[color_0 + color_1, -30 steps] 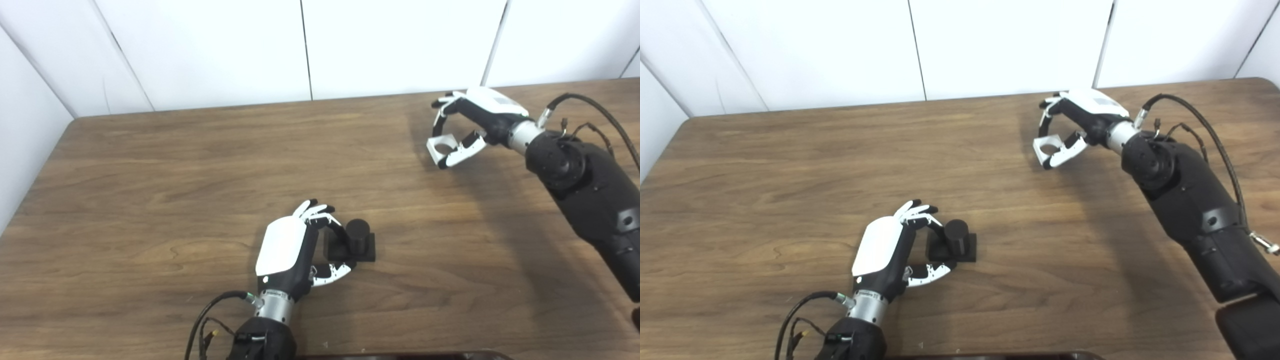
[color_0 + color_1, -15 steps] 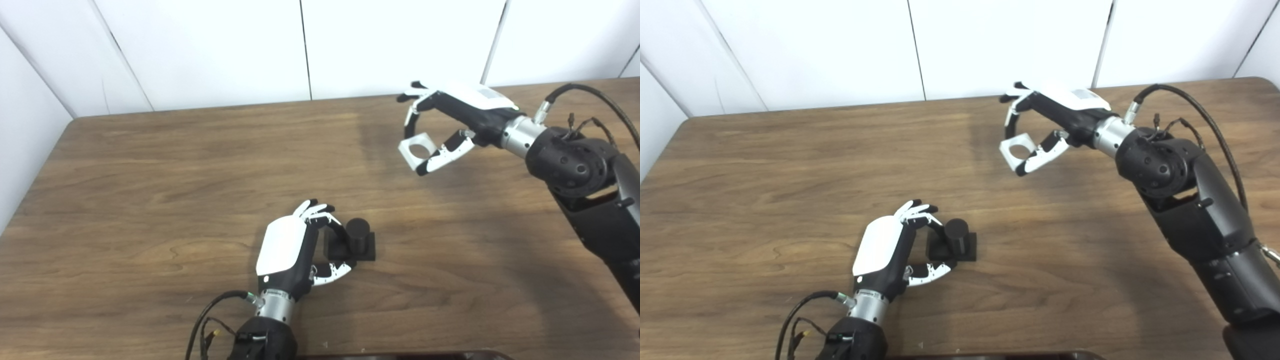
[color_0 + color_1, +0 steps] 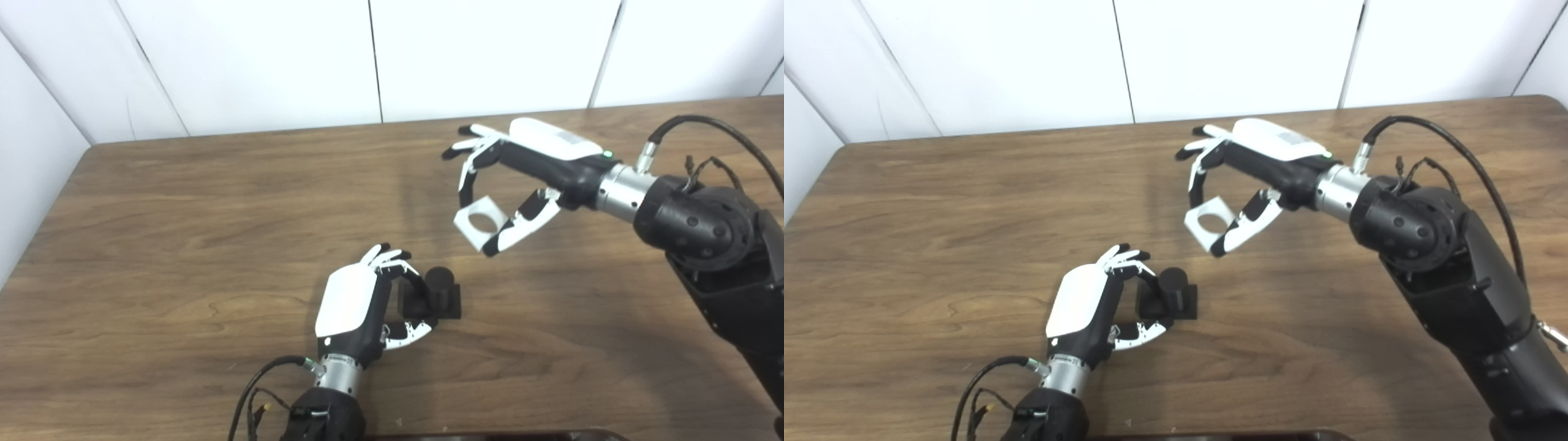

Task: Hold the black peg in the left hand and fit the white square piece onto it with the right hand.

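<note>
Over the brown wood-grain table (image 3: pixel 184 233), my right hand (image 3: pixel 527 165) carries the white square piece with its round hole (image 3: pixel 479 222) pinched between fingers (image 3: pixel 467 184) above and thumb below, clear of the surface and up and to the right of the peg. My left hand (image 3: pixel 358 300) sits low on the table, fingers and thumb curled round the square base of the black cylindrical peg (image 3: pixel 440 288), which stands upright on the wood; from the head cameras I judge the grip closed on the base, though the contact on its far side is hidden.

The step in hand, as I read it, is the approach. To do it well I want the piece tipped level, since it hangs at a slant now, and its hole brought directly above the top of the peg before I lower anything. The thumb lies close under the piece's near edge, so I would descend slowly and watch that it does not strike the peg. My left hand should simply brace the base so that the peg cannot tip or slide when the piece lands.
</note>
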### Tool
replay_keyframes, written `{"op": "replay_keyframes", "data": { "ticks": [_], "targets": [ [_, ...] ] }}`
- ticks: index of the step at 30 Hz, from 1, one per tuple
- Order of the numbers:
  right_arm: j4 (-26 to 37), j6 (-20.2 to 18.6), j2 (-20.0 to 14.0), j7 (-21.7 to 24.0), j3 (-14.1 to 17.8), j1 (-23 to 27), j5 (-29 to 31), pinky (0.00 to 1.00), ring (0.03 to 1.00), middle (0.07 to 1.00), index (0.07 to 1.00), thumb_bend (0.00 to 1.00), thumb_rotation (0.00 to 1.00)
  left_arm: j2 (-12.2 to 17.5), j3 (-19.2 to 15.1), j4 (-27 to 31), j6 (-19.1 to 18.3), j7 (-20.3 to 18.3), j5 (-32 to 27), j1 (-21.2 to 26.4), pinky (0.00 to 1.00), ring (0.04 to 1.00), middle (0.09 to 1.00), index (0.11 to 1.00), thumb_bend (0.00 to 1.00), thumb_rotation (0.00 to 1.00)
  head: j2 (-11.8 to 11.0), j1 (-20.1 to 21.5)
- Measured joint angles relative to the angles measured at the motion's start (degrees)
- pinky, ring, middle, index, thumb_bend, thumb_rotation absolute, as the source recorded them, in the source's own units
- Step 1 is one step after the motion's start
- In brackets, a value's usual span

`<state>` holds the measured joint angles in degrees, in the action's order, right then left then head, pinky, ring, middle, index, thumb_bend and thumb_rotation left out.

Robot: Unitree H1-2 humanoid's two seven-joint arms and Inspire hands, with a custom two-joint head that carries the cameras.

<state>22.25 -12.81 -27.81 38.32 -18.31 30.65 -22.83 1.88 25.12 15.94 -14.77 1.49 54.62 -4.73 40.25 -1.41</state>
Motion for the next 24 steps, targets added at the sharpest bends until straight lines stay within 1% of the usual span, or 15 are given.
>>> {"op": "replay_keyframes", "data": {
  "ticks": [5, 10, 16, 24],
  "targets": [
    [1.64, -0.12, 0.57, 0.8, -0.92, -0.47, 0.34, 0.91, 1.0, 0.88, 0.487, 0.53, 0.14, -0.09, 0.0, -0.11, 0.0, 0.06, 0.01, 0.05, 0.83, 0.921, 0.819, 0.488, 0.52, 0.08, 0.0, 0.0],
    [1.78, -0.19, 1.28, 1.96, -2.15, -1.12, 0.08, 0.9, 1.0, 0.878, 0.487, 0.53, 0.15, -0.14, 0.04, -0.29, 0.12, 0.27, 0.12, 0.08, 0.83, 0.92, 0.819, 0.488, 0.52, 0.08, 0.0, 0.0],
    [1.68, -0.17, 2.14, 2.0, -2.49, -1.69, -0.25, 0.91, 1.0, 0.878, 0.487, 0.53, 0.14, -0.14, 0.09, -0.29, 0.18, 0.26, 0.26, 0.1, 0.82, 0.915, 0.817, 0.488, 0.52, 0.08, 0.0, 0.0],
    [0.01, -0.1, 2.75, 2.0, -3.02, -1.82, -1.23, 0.91, 1.0, 0.885, 0.487, 0.53, 0.14, -0.15, 0.15, -0.29, 0.15, 0.21, 0.56, 0.1, 0.82, 0.916, 0.82, 0.488, 0.52, 0.08, 0.35, -0.09]
  ]
}}
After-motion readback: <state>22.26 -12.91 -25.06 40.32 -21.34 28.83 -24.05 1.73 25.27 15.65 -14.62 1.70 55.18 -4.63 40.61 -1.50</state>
